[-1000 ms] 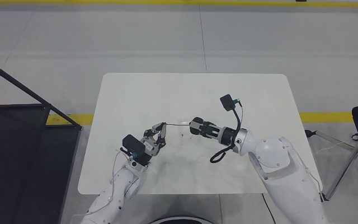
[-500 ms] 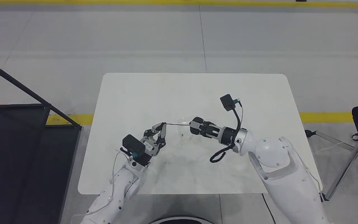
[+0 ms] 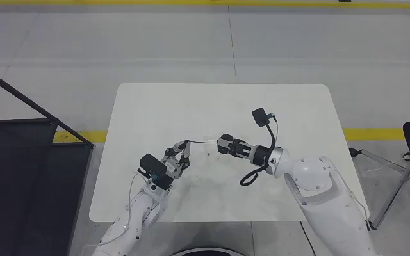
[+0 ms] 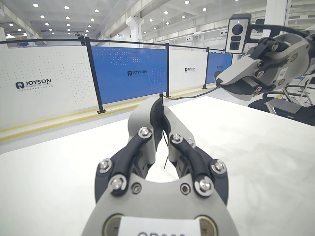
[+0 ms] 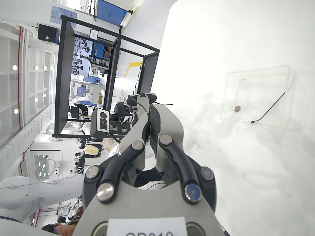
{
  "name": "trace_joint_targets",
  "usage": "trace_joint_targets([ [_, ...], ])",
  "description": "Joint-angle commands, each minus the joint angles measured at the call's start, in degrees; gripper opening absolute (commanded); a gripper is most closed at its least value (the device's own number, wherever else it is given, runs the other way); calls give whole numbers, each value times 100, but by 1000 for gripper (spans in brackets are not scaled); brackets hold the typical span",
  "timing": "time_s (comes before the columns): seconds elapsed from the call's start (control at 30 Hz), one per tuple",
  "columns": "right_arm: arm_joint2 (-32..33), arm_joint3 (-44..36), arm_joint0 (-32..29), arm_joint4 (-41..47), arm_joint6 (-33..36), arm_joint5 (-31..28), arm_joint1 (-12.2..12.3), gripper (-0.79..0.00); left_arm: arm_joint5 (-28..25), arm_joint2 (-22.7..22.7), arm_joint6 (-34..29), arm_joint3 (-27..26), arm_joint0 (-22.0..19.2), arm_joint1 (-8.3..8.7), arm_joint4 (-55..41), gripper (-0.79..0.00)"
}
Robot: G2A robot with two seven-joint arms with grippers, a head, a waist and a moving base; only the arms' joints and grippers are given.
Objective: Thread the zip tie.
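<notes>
Zip tie: a thin black zip tie (image 3: 202, 142) spans the gap between the two grippers, held in the air above the middle of the white table (image 3: 288, 109). It runs nearly level with a slight sag.

Left gripper: the left gripper (image 4: 160, 106) has its fingers pressed together on one end of the tie. In the left wrist view the strap passes up between the ribbed pads (image 4: 154, 114) and a short length hangs below them. How much strap lies inside the grip is hidden by the pads.

Right gripper: the right gripper (image 5: 149, 110) is also closed, its fingertips pinched on the other end. The left wrist view shows the strap meeting those tips. In its own wrist view the fingers cover the strap itself.

Ends: I cannot tell which gripper has the head and which the tail, though a free end sticks out below the left pads. From above the strap is only a hairline.

Clear tray: a transparent tray (image 5: 258, 89) lies on the table near the grippers. Its edges are faint against the white top and hard to trace from above.

In the tray: a second black tie (image 5: 270, 107), gently bent, and a small brown speck (image 5: 237, 109) too small to identify.
</notes>
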Motion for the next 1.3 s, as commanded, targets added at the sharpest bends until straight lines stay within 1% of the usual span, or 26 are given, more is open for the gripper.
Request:
trace_joint_targets([
  [0.0, 0, 0, -1, 8, -13, -13, -1, -785, 0, 0, 0, 0, 0, 0, 0, -785],
  [0.5, -12, 26, 18, 46, -7, -63, -5, -785, 0, 0, 0, 0, 0, 0, 0, -785],
  [0.8, -23, 63, -12, 207, -127, -362, -23, -785, 0, 0, 0, 0, 0, 0, 0, -785],
  [1.0, -17, 51, -90, 286, -241, -690, -30, -785, 0, 0, 0, 0, 0, 0, 0, -785],
  [1.27, -35, 76, -156, 404, -426, -988, -52, -785, 0, 0, 0, 0, 0, 0, 0, -785],
])
